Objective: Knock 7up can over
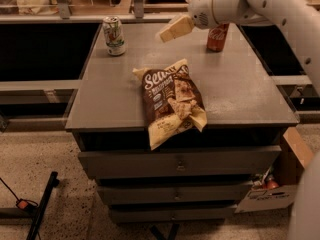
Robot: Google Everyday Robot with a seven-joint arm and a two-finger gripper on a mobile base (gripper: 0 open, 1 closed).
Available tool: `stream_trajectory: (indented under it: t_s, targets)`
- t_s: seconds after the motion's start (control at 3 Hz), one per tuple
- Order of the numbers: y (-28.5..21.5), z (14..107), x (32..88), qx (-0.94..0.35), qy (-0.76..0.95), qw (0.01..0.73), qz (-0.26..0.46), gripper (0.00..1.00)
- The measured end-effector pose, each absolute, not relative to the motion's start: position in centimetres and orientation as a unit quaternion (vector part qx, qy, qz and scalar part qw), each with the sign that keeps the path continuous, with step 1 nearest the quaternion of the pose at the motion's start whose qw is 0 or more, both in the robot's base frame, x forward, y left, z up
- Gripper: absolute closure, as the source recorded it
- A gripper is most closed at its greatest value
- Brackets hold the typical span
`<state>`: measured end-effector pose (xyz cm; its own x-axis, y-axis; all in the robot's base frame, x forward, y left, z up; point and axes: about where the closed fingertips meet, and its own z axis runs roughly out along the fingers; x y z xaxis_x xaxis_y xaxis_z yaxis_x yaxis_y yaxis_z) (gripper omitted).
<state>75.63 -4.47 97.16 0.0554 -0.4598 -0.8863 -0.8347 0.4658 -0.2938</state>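
At the 6 o'clock edge of the surface (pixel 240 99), a brown snack bag (pixel 172 101) lay with its lower end hanging over the drawers (pixel 175 164). Farther back, near 12 o'clock, the gripper (pixel 176 28) hovered above the surface, its tip pointing toward 9 o'clock; it was fully open. The 7up can (pixel 114 35) stood upright at the far 11 o'clock corner, well apart from the gripper. A red cola can (pixel 218 38) stood at 1 o'clock, partly behind the arm. The step appeared to be the approach. The next move likely called for a low sideways sweep toward 9 o'clock, striking the 7up can's upper half.
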Motion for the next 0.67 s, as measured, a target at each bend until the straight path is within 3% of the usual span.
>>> stream_trajectory:
  t_s: [0.67]
  targets:
    - [-0.2,95.3,79.6,-0.451,0.653,0.564,0.229,0.0]
